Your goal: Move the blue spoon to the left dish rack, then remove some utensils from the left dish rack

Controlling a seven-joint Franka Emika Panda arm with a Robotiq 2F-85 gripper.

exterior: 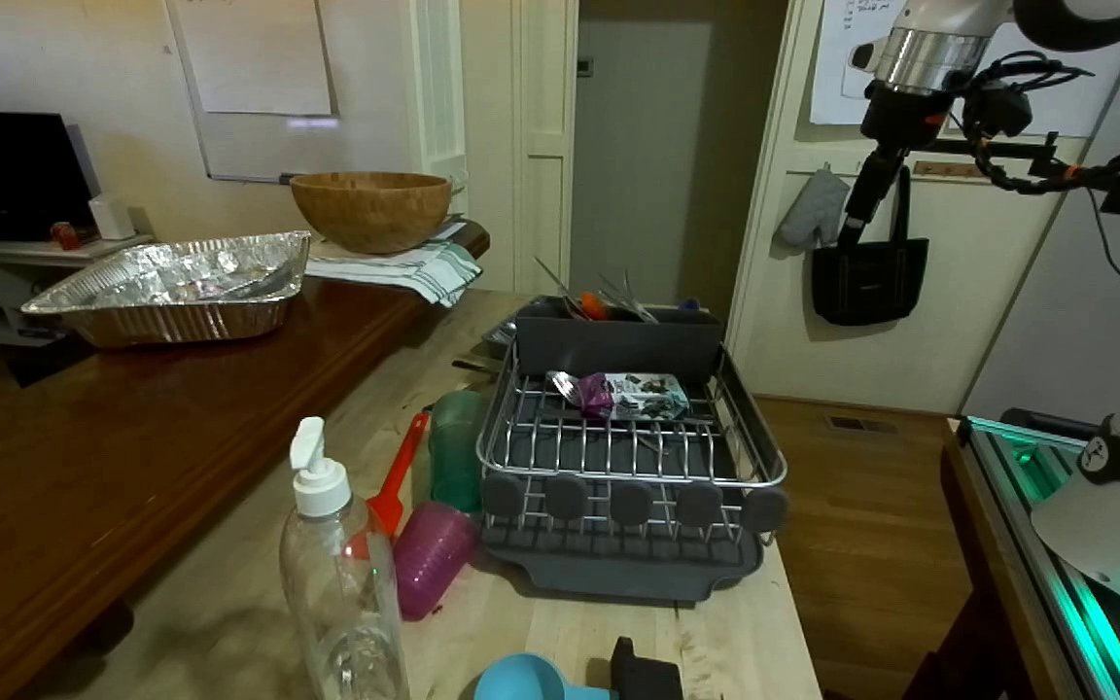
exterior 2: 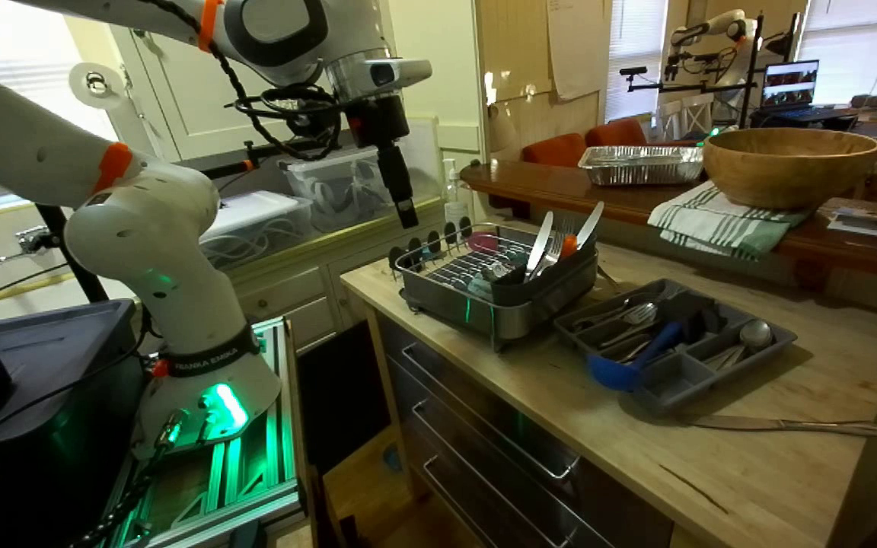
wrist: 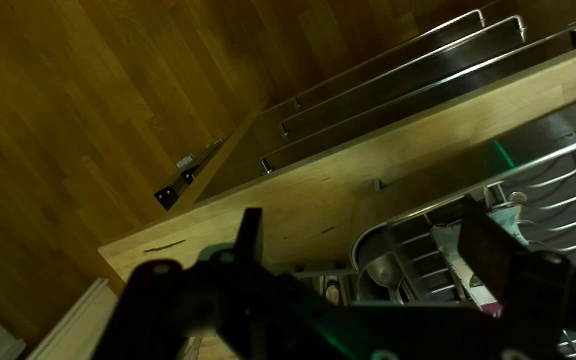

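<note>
Holding fingers spread wide (wrist view), up in air, apart from left dish rack. See blue spoon in an exterior view, outside rack, in util tray w/ bowl over rim, same surface. Also see metal utensils tilted in rack's caddy & pkg in rack.

- The gripper hangs higher than the dish rack, apart from it.
- At the rack's near end, metal cutlery leans in a dark holder.
- The blue spoon lies across a cutlery tray just beside the rack.
- Well apart from the rack, a wooden bowl rests on a striped towel.
</note>
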